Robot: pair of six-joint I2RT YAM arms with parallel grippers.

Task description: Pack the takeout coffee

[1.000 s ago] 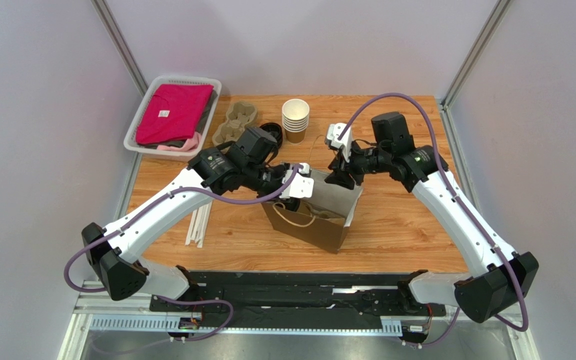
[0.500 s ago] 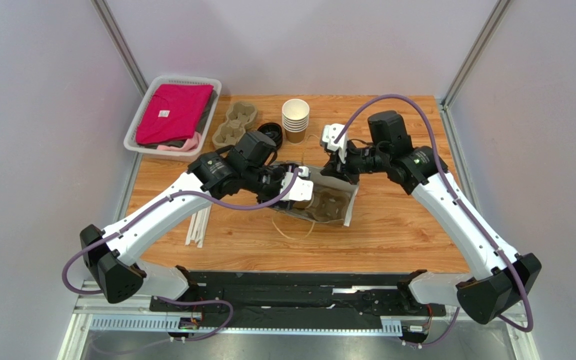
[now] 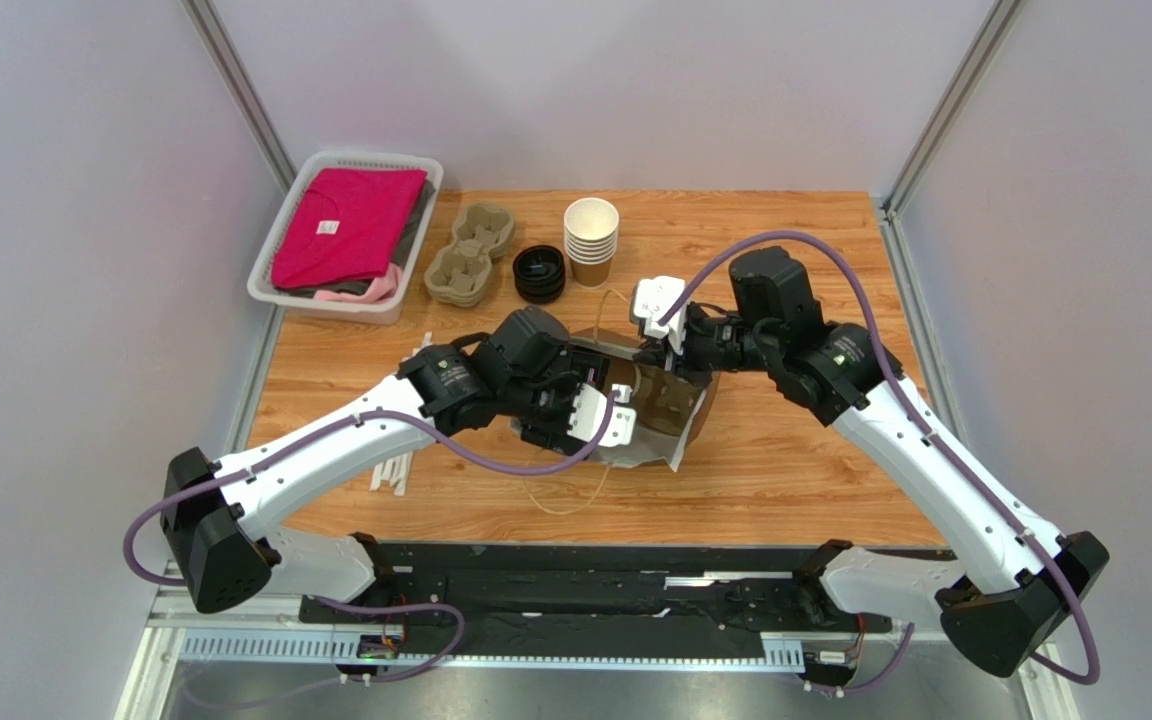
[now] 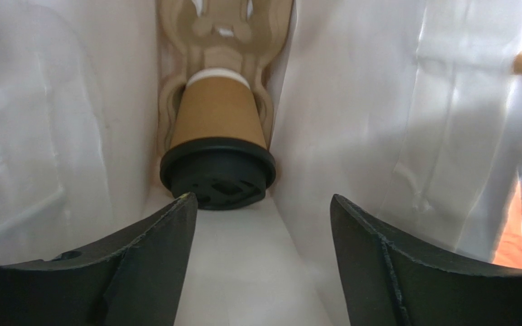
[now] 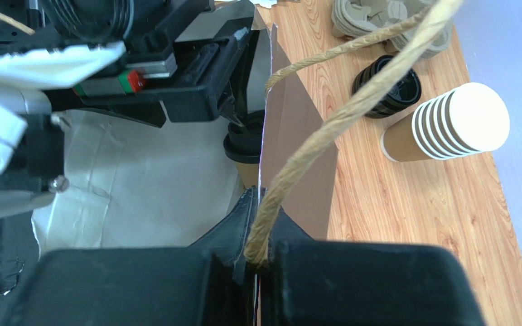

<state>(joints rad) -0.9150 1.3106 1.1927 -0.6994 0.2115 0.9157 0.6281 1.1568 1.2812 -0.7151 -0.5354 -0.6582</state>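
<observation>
The takeout coffee [image 4: 217, 146], a brown paper cup with a black lid, sits in a pulp carrier [image 4: 224, 27] deep inside a brown paper bag [image 3: 683, 408] with a white lining. The bag lies tipped on the table. My left gripper [image 4: 260, 204] is open and empty in the bag's mouth, just short of the lid; it also shows in the top view [image 3: 615, 420]. My right gripper [image 5: 258, 200] is shut on the bag's rim and twine handle and holds the far side up; it also shows in the top view [image 3: 668, 345]. The lid [image 5: 242, 146] peeks past the rim.
A stack of lidless white-rimmed cups [image 3: 591, 237], a pile of loose black lids [image 3: 540, 273] and spare pulp carriers [image 3: 471, 252] stand at the back. A white basket [image 3: 279, 255] with pink cloth is back left. Straws [image 3: 394, 450] lie left of the bag.
The bag has gone from upright to tipped over and opened. My left gripper has moved nearer and lower at its mouth. My right gripper has shifted left and closed on the rim.
</observation>
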